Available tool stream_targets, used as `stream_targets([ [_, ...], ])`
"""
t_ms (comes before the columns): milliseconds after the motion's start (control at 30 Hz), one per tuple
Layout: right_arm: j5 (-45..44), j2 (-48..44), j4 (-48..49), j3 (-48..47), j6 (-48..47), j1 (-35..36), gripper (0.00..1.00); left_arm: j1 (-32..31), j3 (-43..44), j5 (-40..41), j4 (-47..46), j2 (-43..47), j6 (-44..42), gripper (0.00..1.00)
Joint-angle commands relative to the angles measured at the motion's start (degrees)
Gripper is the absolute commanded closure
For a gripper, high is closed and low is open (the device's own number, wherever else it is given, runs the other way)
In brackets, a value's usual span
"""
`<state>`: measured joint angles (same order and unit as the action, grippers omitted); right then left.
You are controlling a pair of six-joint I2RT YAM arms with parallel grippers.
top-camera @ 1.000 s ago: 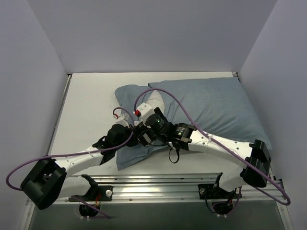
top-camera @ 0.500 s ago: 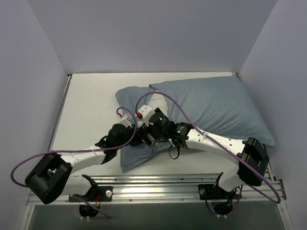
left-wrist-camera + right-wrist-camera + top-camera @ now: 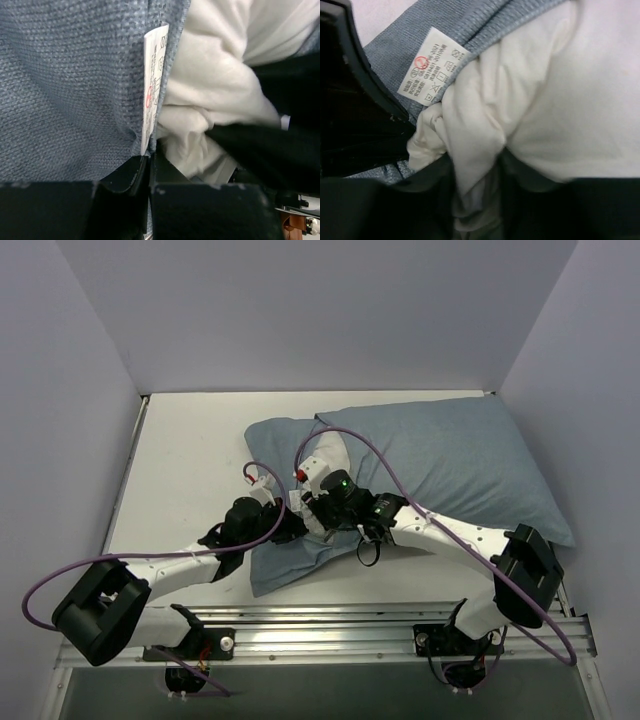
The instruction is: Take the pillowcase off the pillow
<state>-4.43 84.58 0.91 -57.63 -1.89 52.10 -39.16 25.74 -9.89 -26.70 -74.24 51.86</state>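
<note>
Jaws of the left gripper [image 3: 149, 167] clamp tight on the pillowcase [image 3: 450, 460] hem. Those of the right gripper [image 3: 475, 165], wide a moment ago, now close on a bunched fold of the pillow [image 3: 328, 445] at the opening. Both cloths look anchored for pulling apart. Nearly all the pillow sits inside the pillowcase, on the table [image 3: 190, 460].

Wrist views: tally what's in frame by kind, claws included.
pillowcase: 1
pillow: 1
care label: 1
claws: 2, left claw and right claw
Total: 5
</note>
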Motion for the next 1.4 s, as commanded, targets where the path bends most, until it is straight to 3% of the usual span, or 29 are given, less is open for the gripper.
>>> stream_targets([
  [0, 1.44, 2.61, -4.68, 0.15, 1.89, -0.86, 0.79, -0.04, 1.16, -2.33, -3.89, 0.94, -0.79, 0.98],
  [33, 1.09, 2.44, -5.38, -1.25, 1.89, -0.86, 0.97, -0.04, 1.25, -2.24, -3.63, 0.85, -0.88, 0.98],
  [67, 0.39, 2.18, -5.82, -2.13, 2.76, -0.86, 1.0, -0.04, 1.07, -2.15, -3.45, 0.85, -0.97, 0.98],
  [267, -6.02, -4.67, -6.44, -7.58, 5.75, -0.86, 1.0, 0.05, 0.54, 0.22, 0.06, 1.81, -1.76, 0.98],
  [400, -15.68, -10.38, -7.93, -10.39, 8.21, -1.29, 1.0, 0.05, 0.28, 3.82, 6.2, 3.74, -2.02, 0.98],
  [600, -19.92, -13.47, -14.17, -15.23, 13.31, -5.16, 1.0, -0.13, -0.51, 9.36, 13.41, 8.93, -2.46, 0.98],
  [733, -15.55, -15.14, -14.54, -16.82, 17.35, -6.13, 1.0, -0.31, 0.45, 14.8, 18.69, 8.68, -1.41, 0.98],
  [833, -11.93, -17.16, -13.39, -16.21, 19.46, -6.13, 1.0, -0.31, 1.24, 19.9, 23.0, 5.26, 4.46, 0.98],
  [900, -8.07, -18.65, -13.13, -15.24, 19.56, -6.13, 1.0, -0.22, 1.95, 20.09, 23.62, 1.75, 8.52, 0.98],
  [1000, -3.15, -19.36, -14.87, -13.22, 19.12, -6.22, 1.0, -0.92, 4.66, 17.29, 22.74, -0.9, 7.48, 0.96],
  [1067, -0.16, -19.8, -15.49, -10.94, 18.94, -6.13, 1.0, -1.88, 5.37, 16.31, 22.05, -0.12, 6.25, 0.92],
  [1167, 5.64, -20.68, -16.37, -7.34, 19.03, -6.04, 1.0, -3.29, 5.03, 15.78, 21.6, 5.4, 3.53, 0.67],
  [1200, 7.22, -20.77, -17.16, -6.63, 19.12, -6.04, 1.0, -3.47, 4.85, 16.04, 22.04, 9.51, 2.82, 0.52],
  [1300, 9.43, -22.17, -17.69, -3.04, 19.73, -5.87, 1.0, -3.38, 5.55, 18.23, 26.77, 18.21, -1.31, 0.27],
  [1367, 9.87, -23.05, -17.7, -1.44, 20.17, -5.78, 1.0, -3.12, 8.7, 22.01, 32.65, 21.14, -4.29, 0.2],
])
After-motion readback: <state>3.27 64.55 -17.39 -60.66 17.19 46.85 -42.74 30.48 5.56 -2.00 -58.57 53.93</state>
